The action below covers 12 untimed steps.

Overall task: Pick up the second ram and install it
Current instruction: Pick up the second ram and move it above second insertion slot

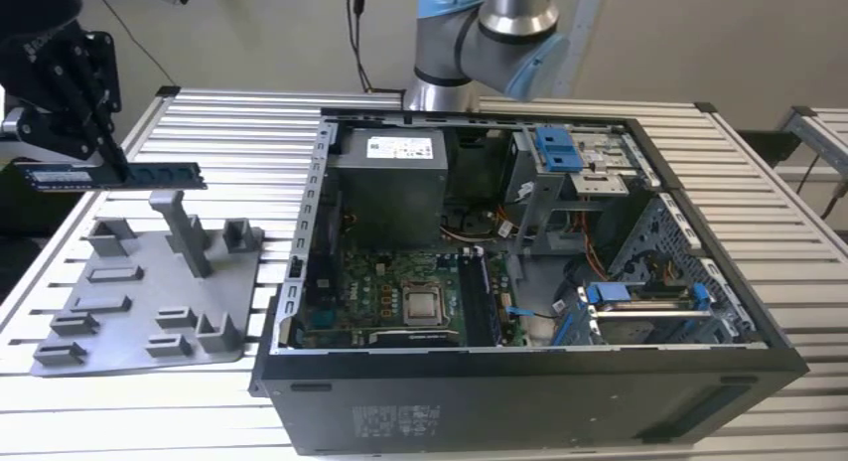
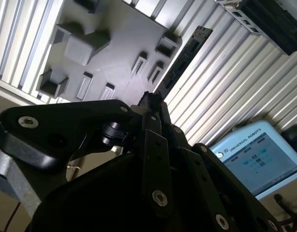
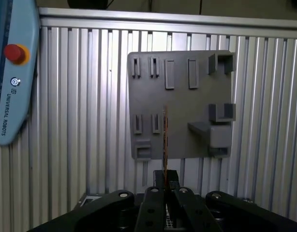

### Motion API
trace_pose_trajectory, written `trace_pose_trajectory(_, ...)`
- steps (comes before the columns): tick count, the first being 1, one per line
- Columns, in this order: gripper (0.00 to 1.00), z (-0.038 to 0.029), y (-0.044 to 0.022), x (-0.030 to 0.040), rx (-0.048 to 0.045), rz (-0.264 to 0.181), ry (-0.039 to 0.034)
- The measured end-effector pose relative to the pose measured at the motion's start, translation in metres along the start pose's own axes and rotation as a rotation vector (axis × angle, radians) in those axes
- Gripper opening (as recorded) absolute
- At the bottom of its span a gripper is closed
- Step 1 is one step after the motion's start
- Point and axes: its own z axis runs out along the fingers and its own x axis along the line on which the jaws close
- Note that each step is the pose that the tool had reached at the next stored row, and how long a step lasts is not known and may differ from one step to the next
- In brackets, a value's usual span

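Okay, I see the black gripper (image 1: 111, 167) clamped on the second ram (image 1: 162, 175), a long thin dark circuit-board stick, held level above the grey plastic fixture plate (image 1: 146, 292), beside the open black computer case (image 1: 530, 401).

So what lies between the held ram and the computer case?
In the exterior view, just bare slatted table; the grey fixture plate sits beneath the second ram, which the gripper clamps.
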Motion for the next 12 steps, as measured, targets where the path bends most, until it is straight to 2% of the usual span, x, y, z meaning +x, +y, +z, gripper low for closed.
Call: trace_pose_trajectory(12,0.14,0.0002,-0.0181,0.0004,-0.0003,0.000,-0.0001)
